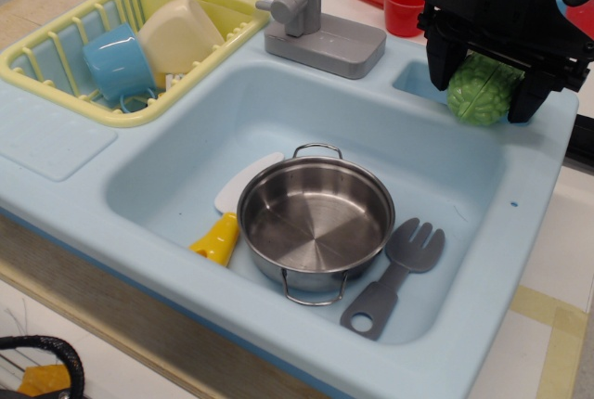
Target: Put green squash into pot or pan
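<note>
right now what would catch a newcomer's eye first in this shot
The black gripper at the upper right, closed on the green squash above the sink's far right rim. Next, the shiny steel pot sitting empty in the middle of the basin, with a grey fork at its right and a yellow-handled knife at its left. The yellow rack at the upper left holds a blue cup and a cream one.

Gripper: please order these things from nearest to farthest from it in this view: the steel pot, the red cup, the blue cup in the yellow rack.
From the gripper, which holds the green squash:
1. Red cup, just up and left of it on the counter.
2. Steel pot, lower left in the sink basin.
3. Blue cup, far left in the yellow rack.
</note>
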### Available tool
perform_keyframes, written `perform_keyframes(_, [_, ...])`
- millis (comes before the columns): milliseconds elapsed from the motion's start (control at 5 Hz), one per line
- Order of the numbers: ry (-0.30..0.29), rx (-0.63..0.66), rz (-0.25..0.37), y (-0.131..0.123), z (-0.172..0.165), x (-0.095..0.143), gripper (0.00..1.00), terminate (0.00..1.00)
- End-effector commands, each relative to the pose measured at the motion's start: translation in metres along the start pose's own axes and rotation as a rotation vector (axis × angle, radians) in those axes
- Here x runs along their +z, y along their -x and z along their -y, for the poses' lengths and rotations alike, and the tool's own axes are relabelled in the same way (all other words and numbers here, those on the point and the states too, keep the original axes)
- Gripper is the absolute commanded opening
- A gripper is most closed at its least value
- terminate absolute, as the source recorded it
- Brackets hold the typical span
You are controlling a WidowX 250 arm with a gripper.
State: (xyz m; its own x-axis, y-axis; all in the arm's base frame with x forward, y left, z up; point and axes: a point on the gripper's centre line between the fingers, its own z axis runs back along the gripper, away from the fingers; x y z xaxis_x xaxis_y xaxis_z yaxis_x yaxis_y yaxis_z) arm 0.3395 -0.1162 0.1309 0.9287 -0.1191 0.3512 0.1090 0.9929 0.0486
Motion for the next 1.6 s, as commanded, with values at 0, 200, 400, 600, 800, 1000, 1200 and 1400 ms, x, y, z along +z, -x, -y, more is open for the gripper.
perform_keyframes(0, [-0.007,0.04,0.028,0.006,-0.001,0.011,0.0,0.0])
perform_keyframes(200, [-0.069,0.081,0.033,0.022,-0.001,0.034,0.0,0.0])
perform_keyframes(400, [-0.124,0.129,0.015,0.038,-0.006,0.054,0.0,0.0])
perform_keyframes(600, [-0.146,0.202,0.016,0.061,-0.017,0.057,0.0,0.0])
perform_keyframes(800, [-0.15,0.264,-0.001,0.081,-0.027,0.052,0.0,0.0])
perform_keyframes(1000, [-0.163,0.306,-0.028,0.092,-0.032,0.05,0.0,0.0])
perform_keyframes(1200, [-0.16,0.293,-0.059,0.098,-0.038,0.05,1.0,0.0])
perform_keyframes(1400, [-0.16,0.293,-0.059,0.098,-0.038,0.05,1.0,0.0])
